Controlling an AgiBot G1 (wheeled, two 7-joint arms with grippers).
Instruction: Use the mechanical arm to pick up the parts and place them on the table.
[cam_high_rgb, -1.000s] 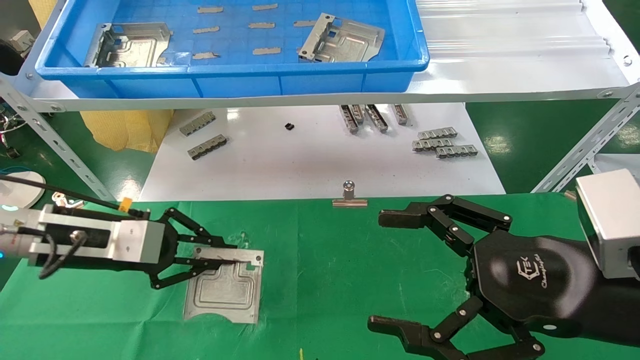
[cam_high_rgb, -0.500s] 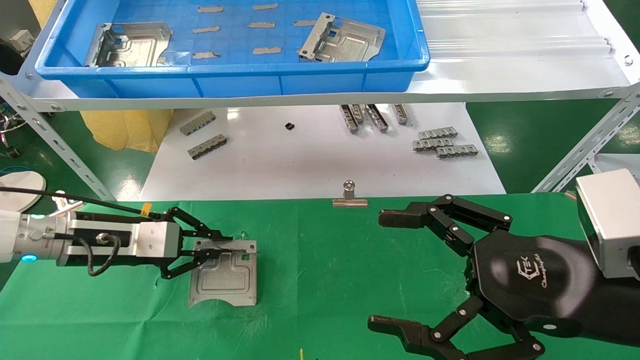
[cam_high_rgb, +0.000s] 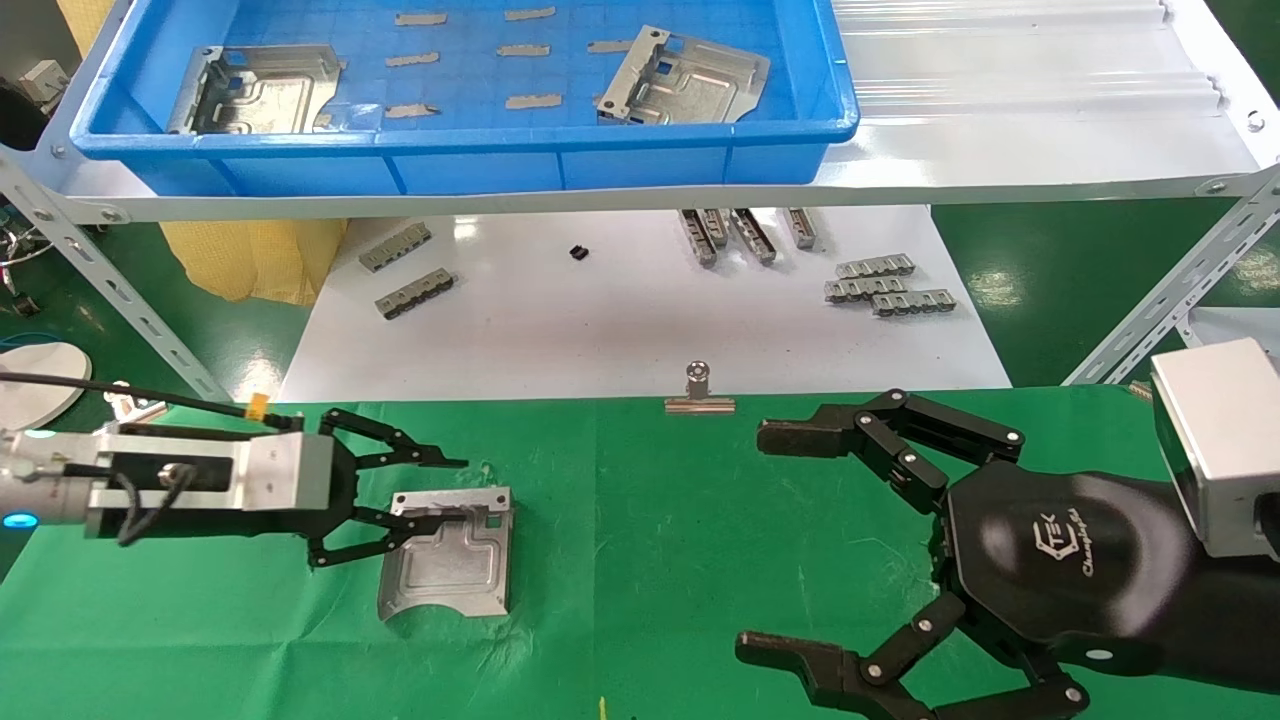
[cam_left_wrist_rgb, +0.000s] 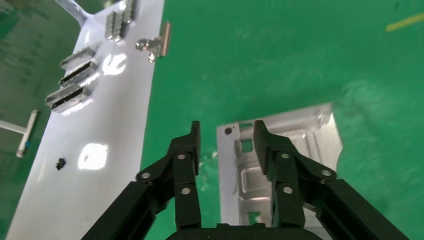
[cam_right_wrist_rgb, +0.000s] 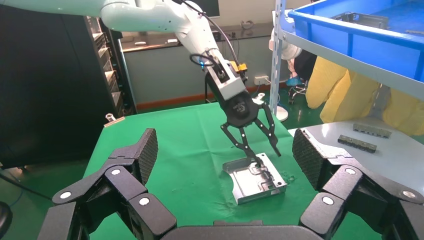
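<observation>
One silver part (cam_high_rgb: 450, 565) lies flat on the green-clothed table (cam_high_rgb: 640, 520), front left. My left gripper (cam_high_rgb: 447, 492) is open over its far rim, one finger above the plate and the other outside the rim. The left wrist view shows the open left gripper (cam_left_wrist_rgb: 227, 132) astride the plate's edge (cam_left_wrist_rgb: 300, 145). Two more parts (cam_high_rgb: 265, 90) (cam_high_rgb: 685, 80) lie in the blue tray (cam_high_rgb: 470, 160). My right gripper (cam_high_rgb: 775, 545) is wide open and empty at the front right. From the right wrist view, the part (cam_right_wrist_rgb: 255, 180) lies beyond the right gripper (cam_right_wrist_rgb: 225, 155).
A white board (cam_high_rgb: 640, 320) behind the cloth carries small grey toothed strips (cam_high_rgb: 890, 285) (cam_high_rgb: 410, 280). A silver binder clip (cam_high_rgb: 699, 392) holds the cloth's far edge. The tray stands on a raised white shelf (cam_high_rgb: 1000, 150) with slanted metal legs (cam_high_rgb: 1170, 290).
My left gripper has opened and let go of the part, which now lies on the cloth. The gripper has moved down slightly. The right arm has not moved.
</observation>
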